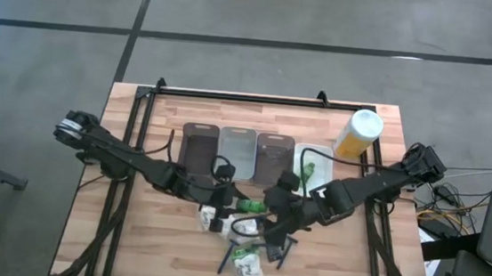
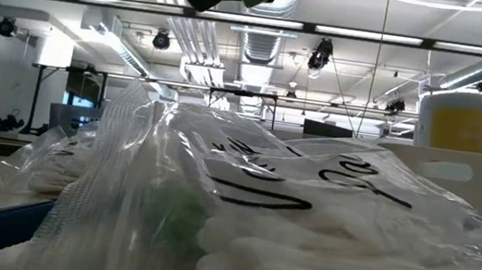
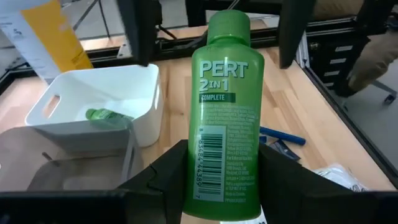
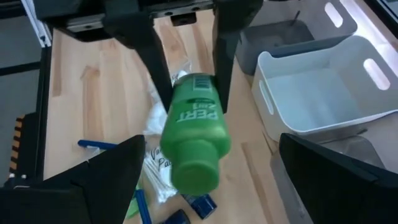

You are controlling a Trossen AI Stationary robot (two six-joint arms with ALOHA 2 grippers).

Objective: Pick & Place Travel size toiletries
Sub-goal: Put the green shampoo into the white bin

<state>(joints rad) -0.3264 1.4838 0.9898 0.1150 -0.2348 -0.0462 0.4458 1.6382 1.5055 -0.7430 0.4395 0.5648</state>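
A small green tube, printed "PERT 2 IN 1", sits in my left gripper, near the table's middle. Its cap points at my right gripper, which is open, with one finger on each side of the cap end and touching nothing. A second green tube lies inside the white bin. On the wood below lie white wrinkly packets, dark blue razors and small black pieces. In the low view a clear packet fills the foreground. My left gripper pinches the green tube between its two fingers at the bottom end, opposite the cap. The fingers come roughly level from the table's left, and the tube runs on along them. It is lifted clear of the table, cap end toward the right arm.
Three deep bins lie side by side behind the grippers, with the white bin to their right. A tall yellow bottle stands beside the bin. Black rails frame the table. Bare wood shows at the near left.
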